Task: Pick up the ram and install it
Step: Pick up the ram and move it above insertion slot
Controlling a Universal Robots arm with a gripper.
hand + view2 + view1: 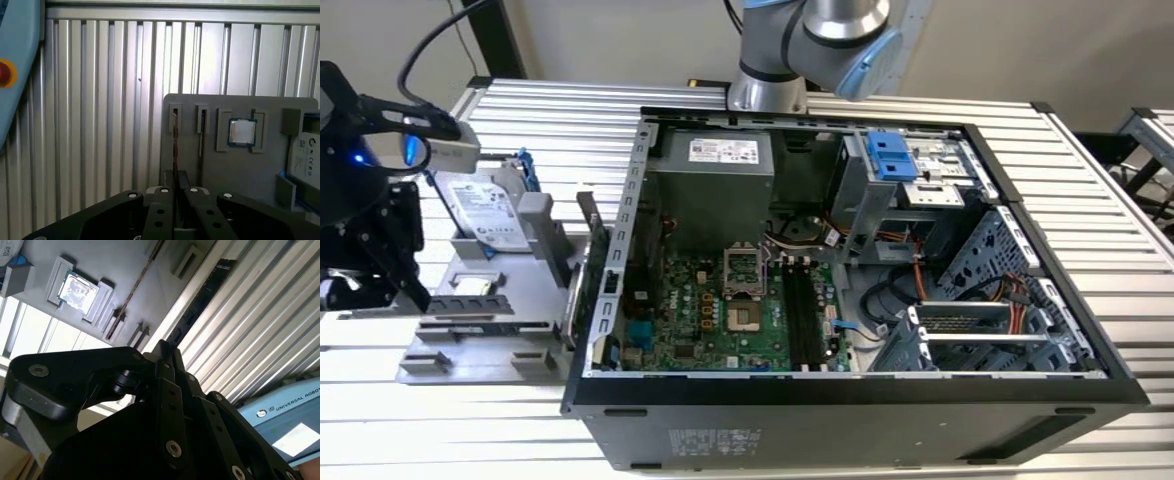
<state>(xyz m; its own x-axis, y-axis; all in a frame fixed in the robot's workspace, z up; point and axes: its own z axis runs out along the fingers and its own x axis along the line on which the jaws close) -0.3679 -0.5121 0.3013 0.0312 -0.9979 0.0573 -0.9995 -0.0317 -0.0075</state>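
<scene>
Claw looked clamped on the ram, which hung on edge clear above the gray tray on the counter, over at the exterior view's left.

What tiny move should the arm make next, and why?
Probably ease the end effector a little up and toward the computer with the ram. In the first wrist view it lines up with that thin stick, which it holds edge-on above the gray holder.
</scene>
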